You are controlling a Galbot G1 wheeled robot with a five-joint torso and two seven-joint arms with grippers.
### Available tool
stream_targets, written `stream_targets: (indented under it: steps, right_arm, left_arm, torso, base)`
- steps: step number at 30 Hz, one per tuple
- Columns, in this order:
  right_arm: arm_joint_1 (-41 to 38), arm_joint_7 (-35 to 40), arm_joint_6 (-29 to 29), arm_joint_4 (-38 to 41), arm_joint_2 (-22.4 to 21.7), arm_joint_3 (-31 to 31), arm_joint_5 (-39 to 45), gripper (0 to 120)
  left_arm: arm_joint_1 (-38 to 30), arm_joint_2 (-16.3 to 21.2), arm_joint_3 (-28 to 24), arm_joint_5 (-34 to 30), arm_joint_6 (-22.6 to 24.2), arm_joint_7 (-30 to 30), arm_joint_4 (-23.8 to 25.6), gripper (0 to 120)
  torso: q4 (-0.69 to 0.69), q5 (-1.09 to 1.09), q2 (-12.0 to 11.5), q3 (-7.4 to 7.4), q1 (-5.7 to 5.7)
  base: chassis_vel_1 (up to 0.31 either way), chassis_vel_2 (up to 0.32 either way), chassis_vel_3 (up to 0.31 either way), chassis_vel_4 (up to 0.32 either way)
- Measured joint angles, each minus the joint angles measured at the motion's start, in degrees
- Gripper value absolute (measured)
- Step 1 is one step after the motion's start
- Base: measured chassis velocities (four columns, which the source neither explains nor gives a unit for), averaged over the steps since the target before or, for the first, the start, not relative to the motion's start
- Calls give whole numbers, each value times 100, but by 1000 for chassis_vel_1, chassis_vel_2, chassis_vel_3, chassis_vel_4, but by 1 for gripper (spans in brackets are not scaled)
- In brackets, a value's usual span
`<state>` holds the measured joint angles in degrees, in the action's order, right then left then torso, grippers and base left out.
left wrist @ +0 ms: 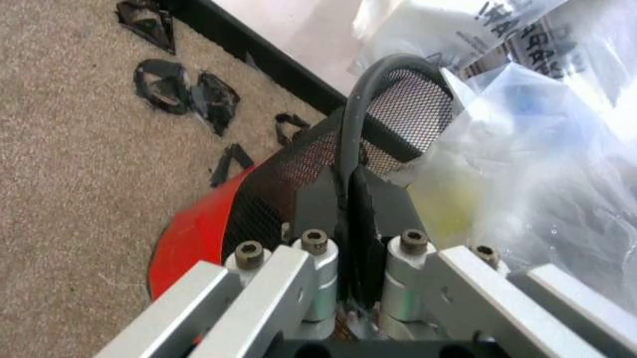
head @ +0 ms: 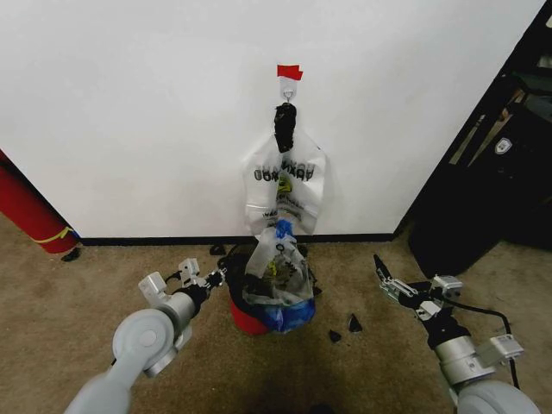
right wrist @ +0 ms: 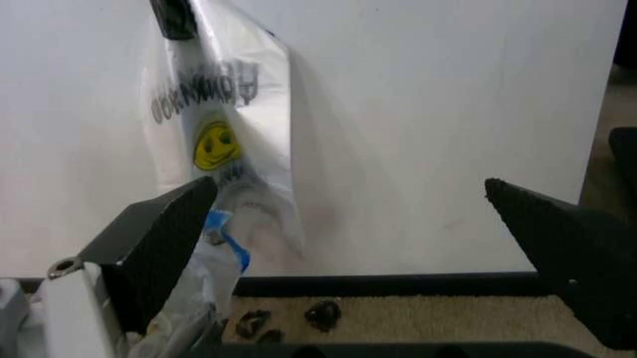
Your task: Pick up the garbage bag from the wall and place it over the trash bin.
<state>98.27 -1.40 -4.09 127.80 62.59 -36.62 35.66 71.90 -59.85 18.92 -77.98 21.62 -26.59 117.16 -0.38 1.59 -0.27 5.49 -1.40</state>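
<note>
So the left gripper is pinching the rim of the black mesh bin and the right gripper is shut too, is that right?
Not quite. The left gripper is indeed shut on the trash bin rim, but the right gripper is open: the right wrist view shows its fingers spread wide apart, holding nothing.

You can't see most of the trash bin (head: 250, 312) in the head view; the garbage bag (head: 278, 274) covers its top and front. In the left wrist view, the bag (left wrist: 538, 149) runs off the right edge, and the left gripper (left wrist: 345, 201) hides part of the bin's rim. In the right wrist view, the hanging bags (right wrist: 224, 127) are cut off at the top.
</note>
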Motion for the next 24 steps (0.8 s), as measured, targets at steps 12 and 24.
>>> stream_targets:
  steps: [12,24]
  right_arm:
    - [103,4,-16,96,5,-3,-3,100]
    - [-228,435,673,159,-168,540,256,100]
  left_arm:
    - [164,181,152,419,61,145,294,43]
    - [510,660,500,1890,-199,436,998,86]
  torso:
    - [-2,2,0,1,0]
    - [-1,2,0,1,0]
  base:
    - [0,0,0,0]
    - [0,0,0,0]
